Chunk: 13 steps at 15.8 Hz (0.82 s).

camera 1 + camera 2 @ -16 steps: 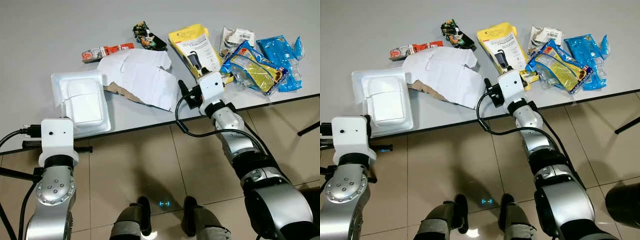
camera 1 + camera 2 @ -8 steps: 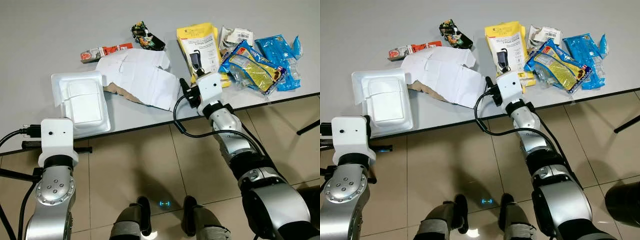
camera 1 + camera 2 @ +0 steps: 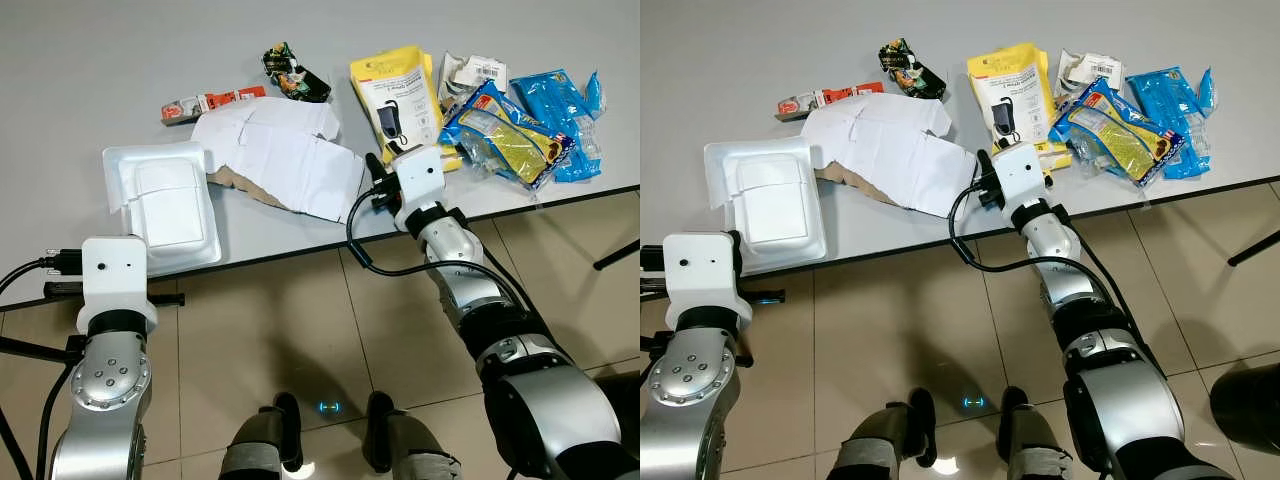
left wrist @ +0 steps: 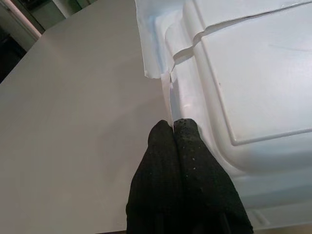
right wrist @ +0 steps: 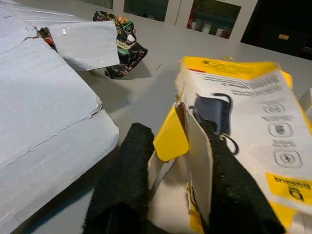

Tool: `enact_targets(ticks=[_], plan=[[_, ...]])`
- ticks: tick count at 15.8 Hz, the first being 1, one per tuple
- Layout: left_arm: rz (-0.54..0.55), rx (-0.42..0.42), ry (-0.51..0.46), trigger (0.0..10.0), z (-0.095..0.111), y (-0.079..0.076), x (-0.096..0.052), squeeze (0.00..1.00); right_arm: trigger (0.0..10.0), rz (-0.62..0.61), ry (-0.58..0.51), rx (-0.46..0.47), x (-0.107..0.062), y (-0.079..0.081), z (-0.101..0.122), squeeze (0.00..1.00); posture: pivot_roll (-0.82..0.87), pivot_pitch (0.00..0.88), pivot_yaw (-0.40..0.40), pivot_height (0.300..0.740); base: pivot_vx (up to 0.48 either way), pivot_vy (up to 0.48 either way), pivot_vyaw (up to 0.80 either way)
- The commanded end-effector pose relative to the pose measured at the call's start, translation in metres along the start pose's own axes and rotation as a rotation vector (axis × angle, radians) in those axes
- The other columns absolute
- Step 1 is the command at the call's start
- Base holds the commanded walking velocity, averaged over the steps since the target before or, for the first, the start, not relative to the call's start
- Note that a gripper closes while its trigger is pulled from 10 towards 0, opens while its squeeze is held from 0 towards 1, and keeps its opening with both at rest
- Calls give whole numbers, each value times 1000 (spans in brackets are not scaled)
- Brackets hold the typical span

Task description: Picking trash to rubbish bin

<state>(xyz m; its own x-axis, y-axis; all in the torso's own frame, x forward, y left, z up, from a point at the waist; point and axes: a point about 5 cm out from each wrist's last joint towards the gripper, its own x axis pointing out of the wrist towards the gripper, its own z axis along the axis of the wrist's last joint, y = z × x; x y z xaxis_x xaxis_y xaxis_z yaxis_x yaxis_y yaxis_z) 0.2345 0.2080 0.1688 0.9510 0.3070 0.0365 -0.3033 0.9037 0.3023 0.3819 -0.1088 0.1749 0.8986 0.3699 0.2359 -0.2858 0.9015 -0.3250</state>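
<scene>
Yellow package's far end got swung away from the white cardboard [image 3: 285, 150]; right gripper [image 5: 178, 161] clamps its edge, so pickup's underway.

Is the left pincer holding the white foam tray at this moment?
No: the left pincer has its two black fingers pressed together with nothing between them, just beside the rim of the white foam tray.

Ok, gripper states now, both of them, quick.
Left gripper: shut, empty, fingertips at the rim of the white foam food container.
Right gripper: closed on the near edge of the yellow product package.
</scene>
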Motion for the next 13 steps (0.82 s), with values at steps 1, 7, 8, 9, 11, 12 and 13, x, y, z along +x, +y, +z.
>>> enact_targets(ticks=[1,7,8,9,11,12,13], plan=[[15,21,10,2314,-2,4,-1,0,0,16,47,7,-3,6,-9,0,125,329,59,740,0,0,0],[46,25,-18,2706,-2,3,10,0,0,-16,-14,-2,10,3,8,0,115,259,40,740,0,0,0],[51,26,-39,2784,1,3,14,0,0,-26,-37,-4,14,0,15,0,108,235,36,740,0,0,0],[54,26,-52,2824,2,2,19,0,0,-37,-50,-4,17,-2,20,0,99,212,32,740,0,0,0],[61,25,-93,3020,7,0,28,0,0,-65,-99,-8,22,-9,33,0,75,172,27,740,0,0,0],[57,24,-122,3020,11,-3,36,0,0,-89,-127,-5,24,-15,39,0,59,146,26,740,0,0,0],[49,21,-143,3569,14,-6,41,0,0,-100,-143,-8,24,-18,42,0,47,126,25,740,0,0,0]])
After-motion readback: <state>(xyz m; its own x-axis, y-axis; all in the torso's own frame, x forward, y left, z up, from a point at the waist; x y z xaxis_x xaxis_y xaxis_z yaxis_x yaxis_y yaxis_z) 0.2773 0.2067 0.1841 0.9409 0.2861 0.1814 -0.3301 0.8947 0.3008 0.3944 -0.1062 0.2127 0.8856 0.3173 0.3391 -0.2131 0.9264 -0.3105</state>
